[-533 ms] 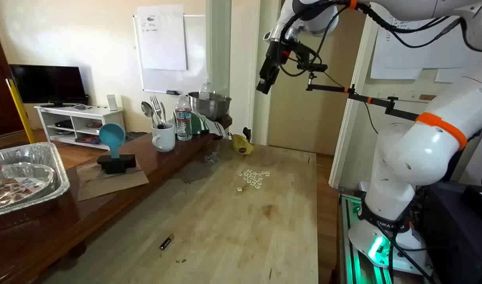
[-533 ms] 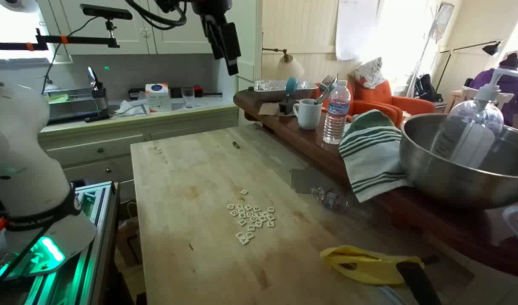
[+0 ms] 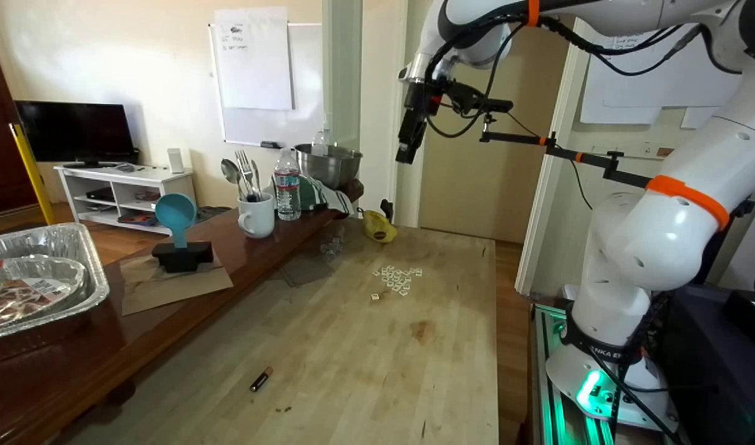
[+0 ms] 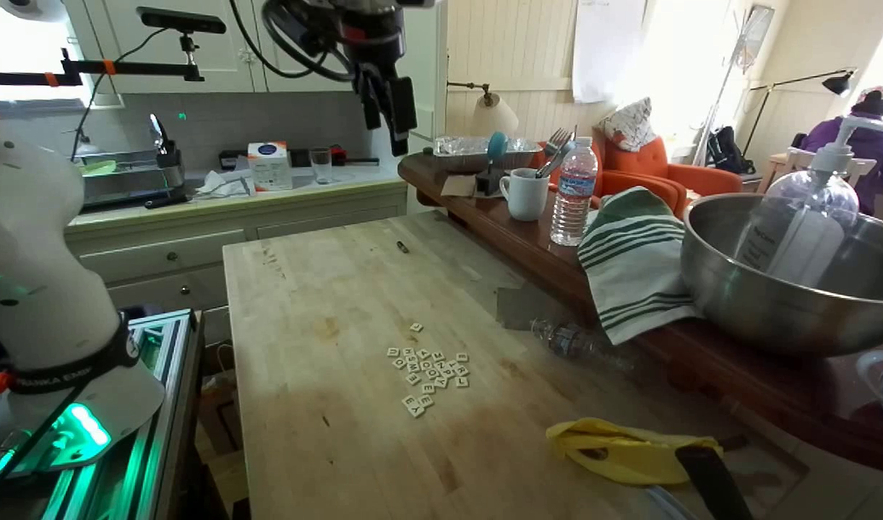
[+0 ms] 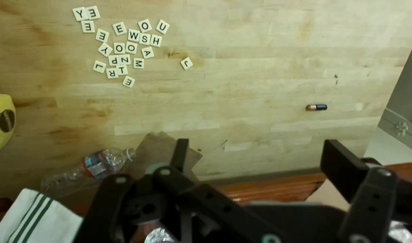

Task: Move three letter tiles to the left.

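Note:
The letter tiles are small cream squares with black letters. A loose cluster of letter tiles [image 5: 119,48] lies at the upper left in the wrist view, and it shows on the table in both exterior views [image 3: 397,287] [image 4: 432,373]. A single J tile [image 5: 186,63] lies apart from the cluster, and it also shows in both exterior views [image 3: 375,296] [image 4: 416,327]. My gripper [image 5: 256,141] is open, with nothing between its fingers. It hangs high above the table in both exterior views [image 3: 406,154] [image 4: 387,137], apart from the tiles.
On the wooden table [image 3: 377,377] lie a battery [image 3: 261,379], a yellow object [image 4: 629,451] and a clear plastic bottle [image 5: 101,163]. A raised brown counter [image 3: 62,364] along one side bears a mug [image 3: 257,216], an upright bottle [image 3: 287,188] and a metal bowl [image 4: 781,310].
My gripper has moved lower, slightly leftward in one exterior view and slightly rightward in the other. The tiles have not moved.

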Tool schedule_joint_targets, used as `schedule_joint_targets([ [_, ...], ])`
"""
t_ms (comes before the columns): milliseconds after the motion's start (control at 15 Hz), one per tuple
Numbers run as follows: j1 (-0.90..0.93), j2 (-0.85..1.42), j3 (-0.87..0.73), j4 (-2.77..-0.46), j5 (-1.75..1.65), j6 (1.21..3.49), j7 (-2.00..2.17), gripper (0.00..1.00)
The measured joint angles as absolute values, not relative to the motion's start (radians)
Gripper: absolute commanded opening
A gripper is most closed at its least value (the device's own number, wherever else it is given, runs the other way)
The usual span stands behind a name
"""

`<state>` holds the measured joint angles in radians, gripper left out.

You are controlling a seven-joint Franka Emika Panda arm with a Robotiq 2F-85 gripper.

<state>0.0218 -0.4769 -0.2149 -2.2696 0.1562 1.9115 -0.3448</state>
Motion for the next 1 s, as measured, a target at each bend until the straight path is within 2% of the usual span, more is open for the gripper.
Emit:
schedule_joint_targets([
  [600, 0.028, -0.104, -0.099, -2.28, -0.077, 2.05, -0.476, 1.0],
  [1000, 0.025, 0.021, -0.07, -2.277, -0.167, 2.113, -0.531, 1.0],
])
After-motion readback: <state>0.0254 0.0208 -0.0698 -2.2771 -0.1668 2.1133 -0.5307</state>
